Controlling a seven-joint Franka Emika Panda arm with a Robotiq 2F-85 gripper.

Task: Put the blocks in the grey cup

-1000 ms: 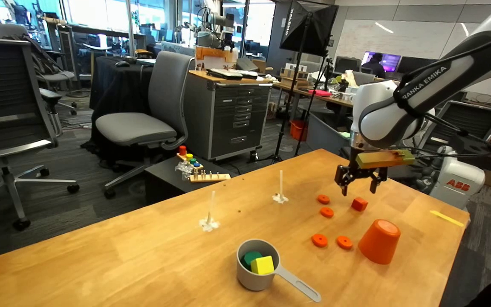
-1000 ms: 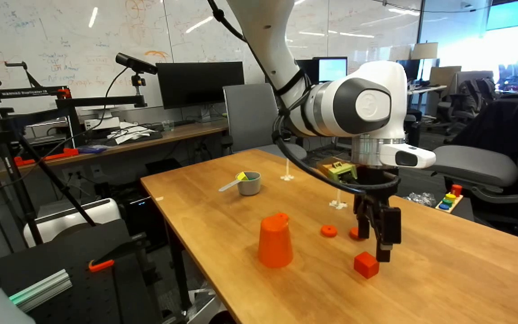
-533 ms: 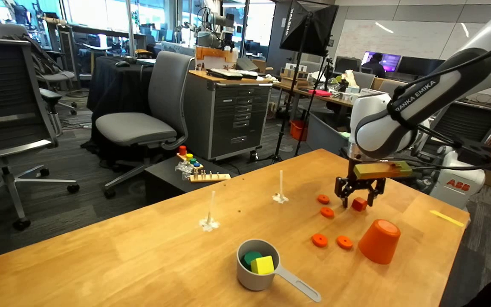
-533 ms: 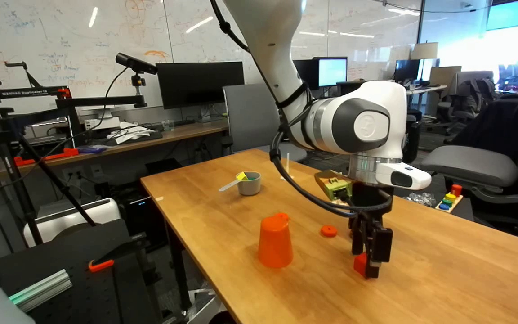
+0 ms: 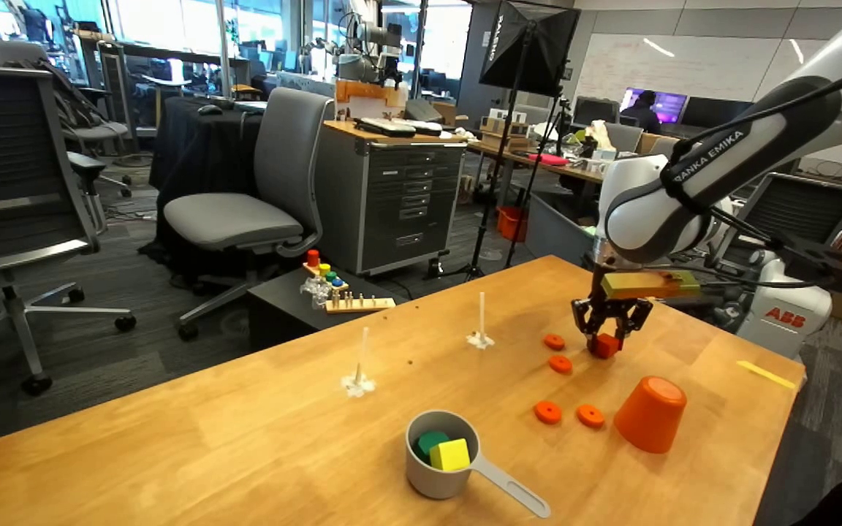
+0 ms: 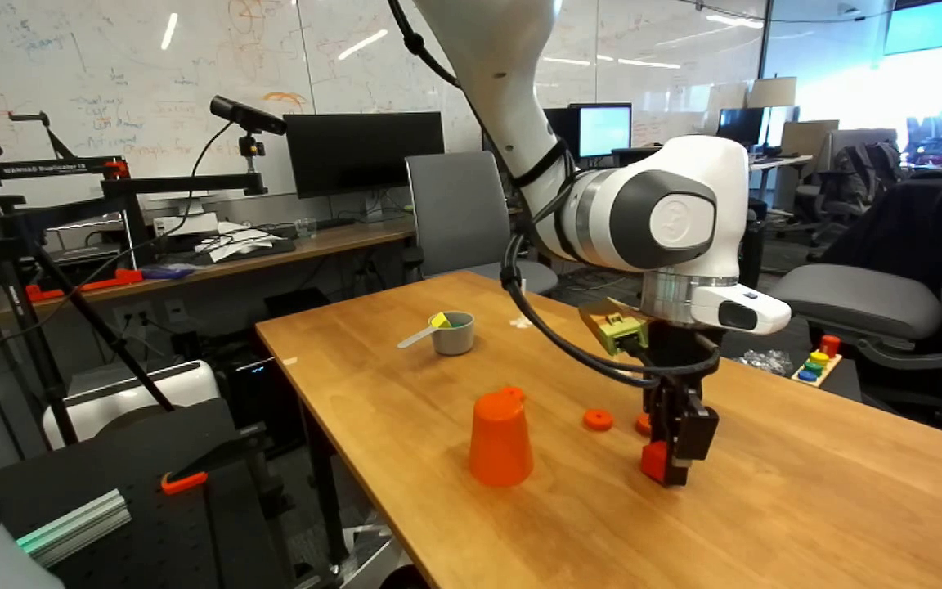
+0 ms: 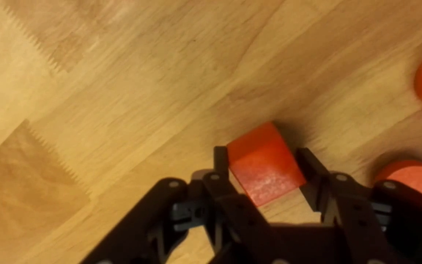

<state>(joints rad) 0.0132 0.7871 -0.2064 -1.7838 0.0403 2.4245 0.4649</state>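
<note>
The robot hand point(image 7: 265, 170) pinches the red block point(image 7: 264, 167) btwn its 2 fingers point(image 7: 315, 179), low at the wood tbl point(image 5: 245, 438); can't tell if the block's bottom is touching. Nearby lie 4 flat orange rings point(image 5: 542, 416), & an orange cup point(image 5: 651, 416) stands upside down. Well apart from the hand is the grey cup point(image 5: 435, 483) w/ its long handle point(image 5: 512, 488), right way up. I see a yellow block point(image 5: 451, 454) & a green block point(image 5: 430, 440) in it. 2 thin white sticks point(image 5: 482, 313) stand up, too.
</note>
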